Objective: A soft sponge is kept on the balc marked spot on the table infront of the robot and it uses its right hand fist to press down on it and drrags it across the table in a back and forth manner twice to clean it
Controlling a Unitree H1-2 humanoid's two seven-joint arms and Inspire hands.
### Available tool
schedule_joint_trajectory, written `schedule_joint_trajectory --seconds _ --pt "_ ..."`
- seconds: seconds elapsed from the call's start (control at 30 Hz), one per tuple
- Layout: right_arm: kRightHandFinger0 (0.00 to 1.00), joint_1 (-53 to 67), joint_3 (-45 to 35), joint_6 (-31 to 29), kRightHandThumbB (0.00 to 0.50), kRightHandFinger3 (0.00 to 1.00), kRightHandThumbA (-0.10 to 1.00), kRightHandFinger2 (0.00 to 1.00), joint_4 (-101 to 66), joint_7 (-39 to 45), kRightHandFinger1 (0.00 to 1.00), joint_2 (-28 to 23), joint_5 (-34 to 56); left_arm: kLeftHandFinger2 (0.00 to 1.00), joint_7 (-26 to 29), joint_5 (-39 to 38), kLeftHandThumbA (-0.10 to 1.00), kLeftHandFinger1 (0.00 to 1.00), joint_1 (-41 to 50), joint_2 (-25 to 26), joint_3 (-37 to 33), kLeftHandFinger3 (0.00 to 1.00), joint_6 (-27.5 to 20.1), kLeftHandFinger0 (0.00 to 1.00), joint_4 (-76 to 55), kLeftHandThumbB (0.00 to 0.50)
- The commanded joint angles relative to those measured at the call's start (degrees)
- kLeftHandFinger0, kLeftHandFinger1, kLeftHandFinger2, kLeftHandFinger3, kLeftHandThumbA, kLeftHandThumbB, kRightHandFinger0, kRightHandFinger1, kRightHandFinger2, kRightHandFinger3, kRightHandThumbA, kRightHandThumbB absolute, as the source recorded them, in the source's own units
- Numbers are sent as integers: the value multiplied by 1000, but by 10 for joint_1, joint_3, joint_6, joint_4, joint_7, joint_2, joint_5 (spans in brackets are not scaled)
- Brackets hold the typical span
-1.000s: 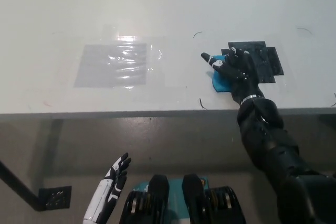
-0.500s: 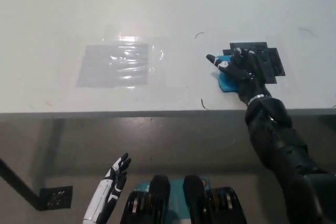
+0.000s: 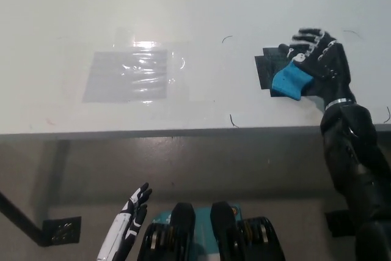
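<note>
White table: blue sponge on black marked spot, 3 o'clock; clear plastic sheet, 9 o'clock.

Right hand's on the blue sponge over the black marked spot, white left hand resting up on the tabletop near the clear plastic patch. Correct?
Not quite. The head view shows the white left hand hanging below the table edge at the lower left, not on the tabletop. The black right hand has let go of the blue sponge on the black marked spot and is lifting away, and the clear plastic patch lies on the table further left.
</note>
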Motion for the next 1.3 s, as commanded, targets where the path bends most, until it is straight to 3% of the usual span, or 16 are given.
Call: schedule_joint_trajectory --seconds 0.0,0.07,0.3,0.5,0.57,0.73,0.8,0.83,0.87,0.9,0.97,1.07,1.1,1.17,1.2,1.27 --pt "1000 -21 76 175 427 1000 1000 1000 -590 47 1000 -22 74 1000 6 -6 1000 1000 -2 -2 3 1000 -19 1000 -17 54" --pt "1000 -34 87 214 452 1000 1000 1000 -721 30 1000 -39 102 1000 5 -8 1000 1000 -4 -2 4 1000 -17 1000 -15 53" --pt "1000 3 96 241 458 1000 1000 1000 -923 4 1000 -80 152 1000 3 -2 1000 1000 -1 3 3 1000 -10 1000 -22 61" --pt "1000 97 121 244 401 1000 988 1000 -1067 0 1000 -88 129 1000 2 -9 1000 1000 1 5 5 1000 -16 1000 -19 62" --pt "1000 153 131 245 462 1000 874 1000 -1122 -13 1000 -78 122 1000 0 -8 1000 1000 -1 6 5 1000 -15 1000 -20 62" --pt "1000 272 171 148 452 1000 878 1000 -1124 21 1000 -98 196 1000 0 -8 1000 1000 -2 6 5 1000 -11 1000 -18 70" --pt "1000 316 169 119 431 1000 911 1000 -1124 52 1000 -87 156 1000 -3 -12 1000 1000 -3 5 4 1000 -11 1000 -15 78" --pt "1000 338 167 101 443 1000 857 1000 -1124 73 1000 -78 112 1000 -2 -9 1000 1000 -3 6 3 1000 -15 1000 -14 73" --pt "1000 357 163 94 392 1000 970 1000 -1124 77 1000 -68 75 1000 -1 -7 1000 1000 -5 6 3 1000 -17 1000 -12 74" --pt "1000 379 167 100 353 1000 912 1000 -1124 79 1000 -64 62 1000 -1 -7 1000 1000 -5 7 3 1000 -17 1000 -12 75" --pt "1000 439 179 98 436 1000 1000 1000 -1107 82 1000 -68 97 1000 0 -9 1000 1000 -7 6 4 1000 -16 1000 -10 85" --pt "1000 539 191 45 412 1000 1000 1000 -1026 110 1000 -63 114 1000 2 -10 1000 1000 -8 6 5 1000 -30 1000 0 93" --pt "1000 565 185 48 454 1000 1000 1000 -1000 106 1000 -58 99 1000 3 -9 1000 1000 -9 6 5 1000 -32 1000 2 98" --pt "1000 588 178 57 429 1000 1000 1000 -943 110 1000 -61 79 1000 -1 -14 1000 1000 -6 6 5 1000 -24 1000 -4 81" --pt "1000 590 174 36 368 1000 1000 1000 -892 114 1000 -55 59 1000 -1 -15 1000 1000 -6 6 6 1000 -23 1000 -5 79" --pt "1000 586 170 18 375 1000 1000 1000 -816 112 1000 -49 27 1000 -1 -16 1000 1000 -6 6 6 1000 -26 1000 -5 84"
